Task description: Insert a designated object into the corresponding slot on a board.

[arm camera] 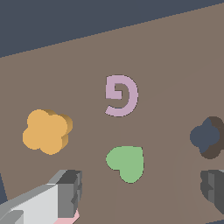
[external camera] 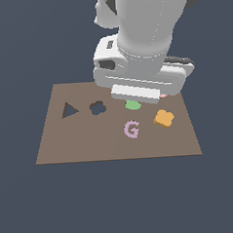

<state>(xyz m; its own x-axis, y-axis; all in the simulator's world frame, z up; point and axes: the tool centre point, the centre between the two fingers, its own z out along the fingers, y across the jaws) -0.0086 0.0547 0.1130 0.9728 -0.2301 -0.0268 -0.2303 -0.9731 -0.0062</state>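
Orange block (arm camera: 46, 131): flat on the board (external camera: 81, 140), beside the G (arm camera: 121, 95), outside the end effector (arm camera: 142, 190).
End effector: fingers (arm camera: 70, 192) spread, empty, above the green piece (arm camera: 127, 162).
Slot (external camera: 98, 108): unfilled.

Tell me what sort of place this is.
Probably a simulated shape-sorting bench, not a real room: a flat brown board with a flower-shaped slot, a loose orange block, and a featureless dark blue backdrop all around.
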